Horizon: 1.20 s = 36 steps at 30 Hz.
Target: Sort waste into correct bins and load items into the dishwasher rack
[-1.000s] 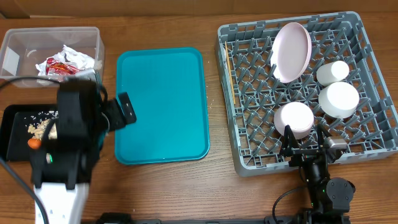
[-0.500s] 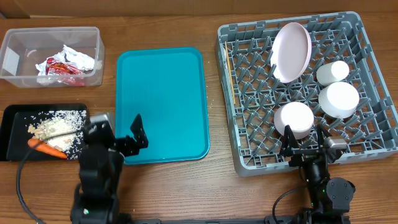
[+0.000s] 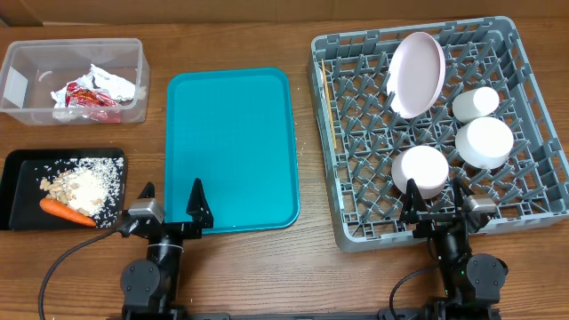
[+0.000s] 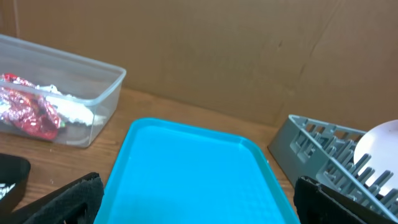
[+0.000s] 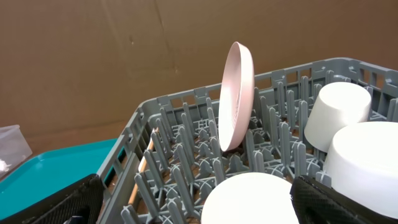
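The grey dishwasher rack (image 3: 364, 151) holds an upright pink-white plate (image 3: 416, 73), a white cup (image 3: 476, 103) and two upturned white bowls (image 3: 484, 142) (image 3: 420, 171). A thin wooden stick (image 3: 329, 107) lies along its left side. The clear tub (image 3: 27, 62) contains the red wrapper (image 3: 80, 93) and white napkin (image 3: 111, 83). In the black tray (image 3: 22, 200) lie beige scraps (image 3: 84, 188) and the carrot (image 3: 67, 211). My left gripper (image 3: 169, 200) stands open at the teal tray's near edge. My right gripper (image 3: 442, 203) is open at the rack's front, nearest bowl (image 5: 249, 199) below and beyond its fingertips, untouched.
The flat teal tray (image 3: 231, 147) lies mid-table between bins and rack, with nothing on it. Both arms sit folded at the table's front edge. In the left wrist view the teal tray (image 4: 186, 168) stretches ahead, tub (image 4: 99, 93) to its left, rack (image 4: 323, 149) to its right.
My left arm has pulled back from above the black tray to the front edge, uncovering the carrot and scraps. The right arm has not moved.
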Motion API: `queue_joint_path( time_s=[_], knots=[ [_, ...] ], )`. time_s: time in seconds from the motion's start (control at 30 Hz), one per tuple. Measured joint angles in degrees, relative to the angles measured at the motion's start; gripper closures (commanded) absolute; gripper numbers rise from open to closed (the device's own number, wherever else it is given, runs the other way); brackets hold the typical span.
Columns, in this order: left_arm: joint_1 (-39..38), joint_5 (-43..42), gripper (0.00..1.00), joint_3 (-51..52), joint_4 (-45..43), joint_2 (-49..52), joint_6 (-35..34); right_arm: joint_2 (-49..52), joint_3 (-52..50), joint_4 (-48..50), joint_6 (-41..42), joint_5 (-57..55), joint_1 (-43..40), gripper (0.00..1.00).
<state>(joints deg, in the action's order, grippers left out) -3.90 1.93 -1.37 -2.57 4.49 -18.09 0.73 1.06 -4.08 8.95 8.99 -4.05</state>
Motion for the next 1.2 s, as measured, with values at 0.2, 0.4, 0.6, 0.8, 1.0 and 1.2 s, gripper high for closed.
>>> queue_joint_path(
  time_s=[0.2,0.4,0.6,0.8,1.0,1.2],
  knots=[
    [0.1,0.0,0.00,0.7,1.8,-3.6,0.0,0.0,0.0,0.0,0.0,0.0,0.0,0.00],
    [0.8,-1.3,0.00,0.9,7.0,-3.7,3.4,0.0,0.0,0.0,0.0,0.0,0.0,0.00],
    [1.5,-2.3,0.00,0.9,7.0,-3.6,8.2,0.0,0.0,0.0,0.0,0.0,0.0,0.00],
    [1.8,-2.4,0.00,0.9,7.0,-3.7,10.1,0.0,0.0,0.0,0.0,0.0,0.0,0.00],
    [1.8,-2.4,0.00,0.9,7.0,-3.6,10.8,0.0,0.0,0.0,0.0,0.0,0.0,0.00],
    [1.8,-2.4,0.00,0.9,7.0,-3.7,10.8,0.0,0.0,0.0,0.0,0.0,0.0,0.00]
  ],
)
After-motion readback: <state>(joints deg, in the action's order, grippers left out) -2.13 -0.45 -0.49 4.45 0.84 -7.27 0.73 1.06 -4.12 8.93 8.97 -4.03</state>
